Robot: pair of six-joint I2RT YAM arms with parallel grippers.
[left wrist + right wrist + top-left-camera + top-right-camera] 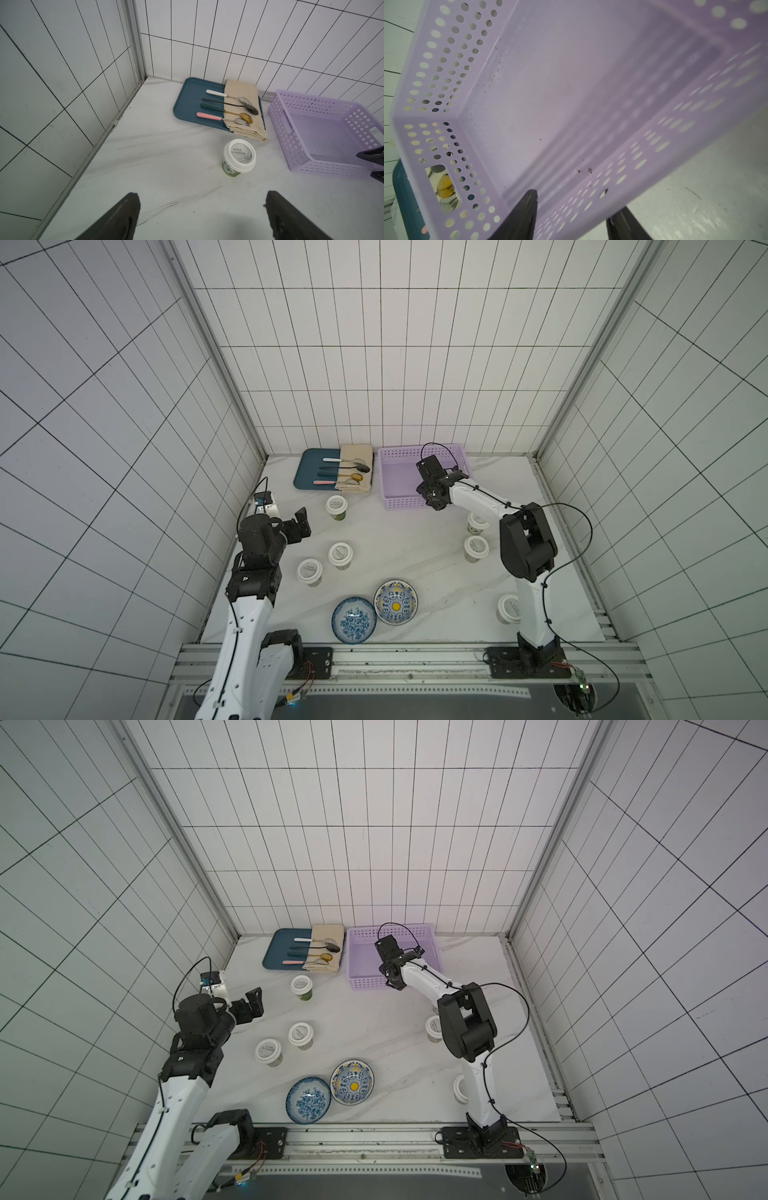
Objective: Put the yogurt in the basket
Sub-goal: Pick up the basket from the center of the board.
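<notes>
Counting six small round yogurt cups with wide white lids and darker translucent bodies, all upright on the white marbled tabletop [415, 556], none in the basket. Zero of six done by the look of it; the whole job is left.

Nearest: one cup [508, 608] half hidden behind the right arm, well to the right of two patterned blue ceramic bowls [353, 619]. Further out: a second cup [309, 571] and a third cup [340, 554] close together on the left. A fourth cup [475, 547] and a fifth cup [473, 522] on the right, the fifth partly under the right forearm.

Left claw [201, 193]: jaws wide apart, empty, above the table. Sixth cup [239, 155], green-bodied, ahead of it, near but apart, not between the fingers.

Right claw [577, 199]: straddling the near wall of the shallow rectangular lilac plastic basket [401, 503] with rows of holes. One finger inside, one outside, jaws partly apart. Cannot tell whether pinching the wall. No cup at it; basket floor bare.

Farthest: dark blue rectangular plastic tray [309, 470] with folded beige cloth [356, 450] and spoons, just beside the basket, not part of the task.
</notes>
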